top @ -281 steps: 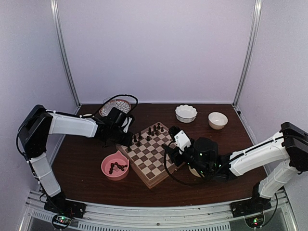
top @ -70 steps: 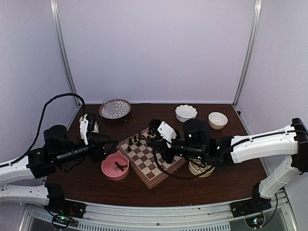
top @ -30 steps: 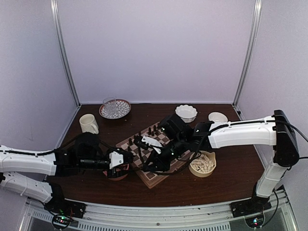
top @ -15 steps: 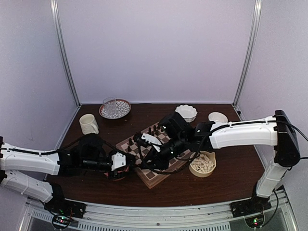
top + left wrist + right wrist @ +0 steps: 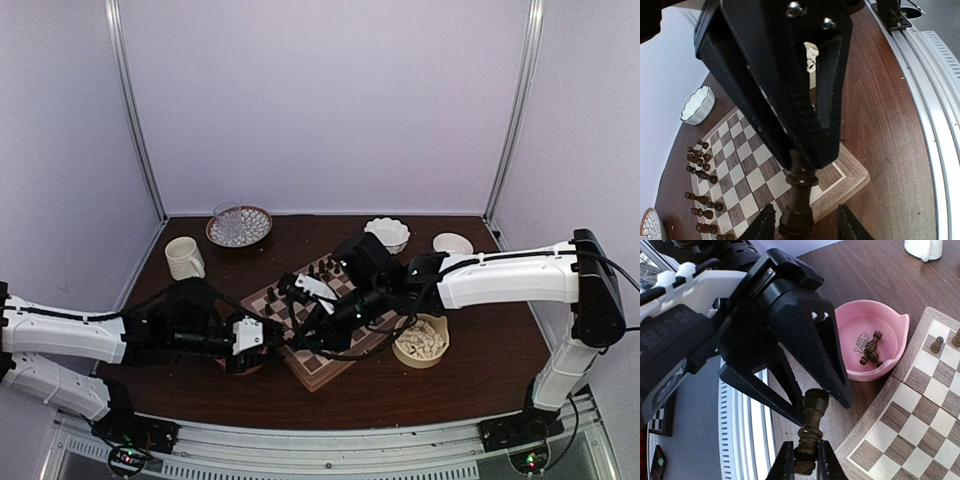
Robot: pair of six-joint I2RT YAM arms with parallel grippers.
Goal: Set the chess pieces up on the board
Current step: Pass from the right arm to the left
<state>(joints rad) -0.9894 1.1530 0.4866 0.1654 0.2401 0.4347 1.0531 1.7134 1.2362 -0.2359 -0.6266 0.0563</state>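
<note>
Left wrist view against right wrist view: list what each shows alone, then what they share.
Left wrist only: whole rows of dark pieces standing on the board, and a white fluted bowl. Right wrist only: the pink bowl holding a few dark pieces, and a white mug. Both: one dark chess piece gripped by the right fingers, with the left fingers part open around it, plus the board.

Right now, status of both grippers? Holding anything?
Left gripper: jaws part open around the base of a dark chess piece.
Right gripper: jaws closed on the upper part of that piece; looks like a handover.
</note>
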